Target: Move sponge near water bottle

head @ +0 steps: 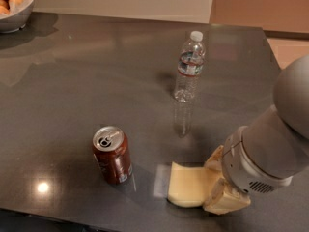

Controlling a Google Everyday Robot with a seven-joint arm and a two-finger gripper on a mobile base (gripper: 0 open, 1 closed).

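Gripper (210,185) at sponge (186,185) right end, jaws closing on it, grasp not yet certain. Sponge well apart from bottle (189,66); not yet carried.

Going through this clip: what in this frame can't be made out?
- Camera view: the right end of the sponge is hidden by the gripper and the grey wrist, so the grasp is unreadable.
- Camera view: the bowl at top left is cut off by the frame edges.
- Camera view: lettering on the water bottle and soda can is too small to read.
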